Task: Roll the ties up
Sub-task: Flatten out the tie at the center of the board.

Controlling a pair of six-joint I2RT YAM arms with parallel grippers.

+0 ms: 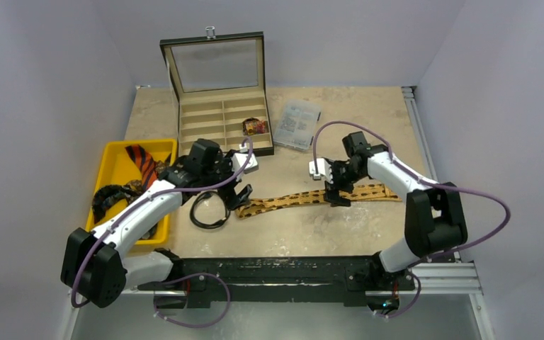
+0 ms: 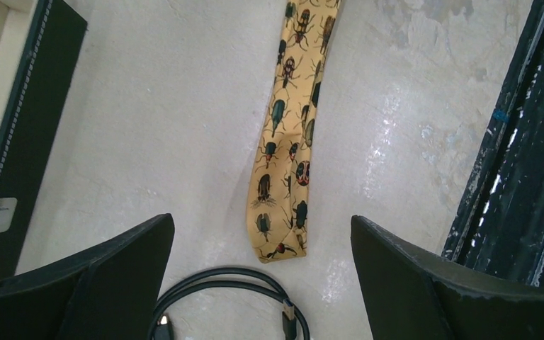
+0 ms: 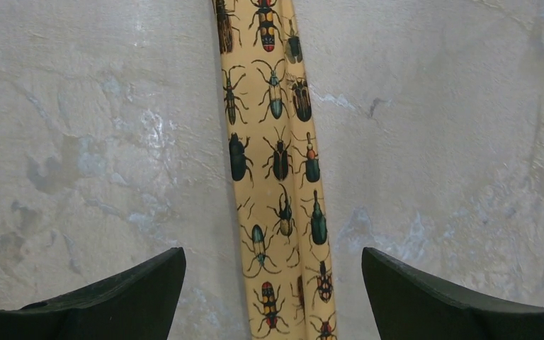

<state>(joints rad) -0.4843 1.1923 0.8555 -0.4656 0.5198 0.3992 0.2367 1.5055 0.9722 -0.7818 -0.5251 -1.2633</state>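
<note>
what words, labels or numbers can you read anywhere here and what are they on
No text reads clearly in any view.
clear pack: dark printed blocks, perhaps codes with small print, too small and blurred to read.
tie: beetle pictures only, no words.
wooden box: no label or lettering visible.

Between the jaws the tie (image 3: 276, 177) is smooth printed cloth (faint sheen). The table (image 3: 78, 142) under it looks mottled, scuffed, patchily glossy.
</note>
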